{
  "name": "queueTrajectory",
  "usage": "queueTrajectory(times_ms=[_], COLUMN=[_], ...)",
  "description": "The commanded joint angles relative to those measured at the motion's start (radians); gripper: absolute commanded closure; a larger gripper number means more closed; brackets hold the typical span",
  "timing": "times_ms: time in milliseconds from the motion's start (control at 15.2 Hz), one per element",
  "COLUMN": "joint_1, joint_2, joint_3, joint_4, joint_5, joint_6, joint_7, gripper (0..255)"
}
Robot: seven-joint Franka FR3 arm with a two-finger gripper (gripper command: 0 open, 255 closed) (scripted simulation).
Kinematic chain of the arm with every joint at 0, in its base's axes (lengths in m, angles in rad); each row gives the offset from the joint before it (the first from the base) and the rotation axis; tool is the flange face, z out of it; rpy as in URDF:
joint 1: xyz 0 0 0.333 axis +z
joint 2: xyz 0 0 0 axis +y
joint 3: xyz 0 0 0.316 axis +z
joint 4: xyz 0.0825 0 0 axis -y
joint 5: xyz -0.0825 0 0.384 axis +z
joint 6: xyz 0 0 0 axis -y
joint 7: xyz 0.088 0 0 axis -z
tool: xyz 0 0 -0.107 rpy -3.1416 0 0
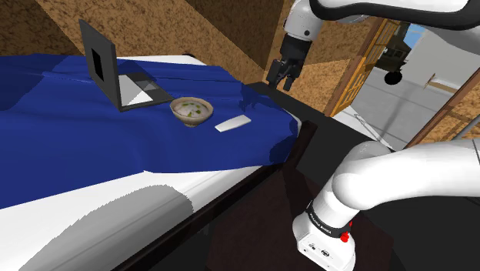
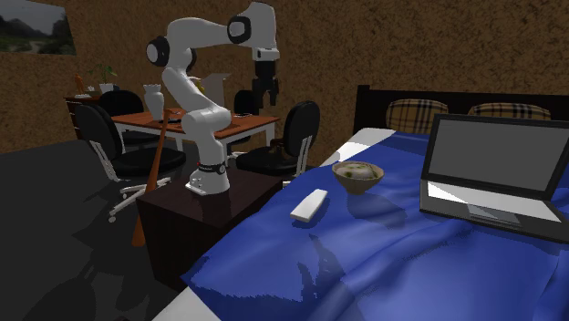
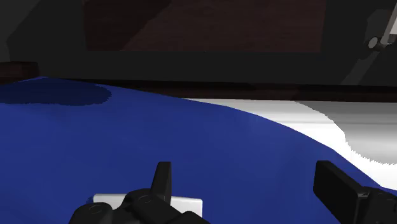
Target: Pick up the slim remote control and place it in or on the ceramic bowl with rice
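A slim white remote (image 1: 233, 123) lies flat on the blue bedspread (image 1: 69, 131), just beside the bowl of rice (image 1: 191, 110) on the shoulder view's right. The second exterior view has the remote (image 2: 310, 203) in front of the beige bowl (image 2: 357, 175). My black gripper (image 1: 281, 79) hangs high in the air above the bed's edge, well apart from both, and it (image 2: 267, 96) points downward. In the wrist view the gripper (image 3: 248, 191) is open with nothing between its fingers (image 3: 163, 181). A white corner of the remote (image 3: 189, 205) peeks out behind one finger.
An open laptop (image 1: 115, 73) stands on the bedspread behind the bowl. Plaid pillows (image 2: 415, 116) lean on the headboard. A dining table (image 2: 205, 121) with black office chairs (image 2: 292, 137) stands behind the arm's dark stand (image 2: 196, 219). White sheet (image 1: 100, 223) shows past the blanket's edge.
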Motion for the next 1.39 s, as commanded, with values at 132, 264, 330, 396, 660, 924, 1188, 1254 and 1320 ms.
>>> queueTrajectory(times_ms=[132, 264, 330, 396, 660, 924, 1188, 1254, 1320], joint_1=[0.017, 0.035, 0.044, 0.053, 0.094, 0.145, 0.203, 0.217, 0.230], joint_2=[0.021, 0.052, 0.072, 0.094, 0.204, 0.344, 0.506, 0.549, 0.592], joint_3=[-0.051, -0.104, -0.130, -0.155, -0.256, -0.350, -0.431, -0.448, -0.463], joint_4=[-0.032, -0.055, -0.064, -0.070, -0.074, -0.046, 0.008, 0.025, 0.043], joint_5=[-0.035, -0.070, -0.086, -0.101, -0.148, -0.166, -0.142, -0.128, -0.111], joint_6=[0.052, 0.107, 0.135, 0.164, 0.282, 0.398, 0.506, 0.530, 0.554], joint_7=[-0.122, -0.242, -0.302, -0.362, -0.600, -0.839, -1.087, -1.151, -1.216], gripper=[0, 0, 0, 0, 0, 0, 0, 0, 0])
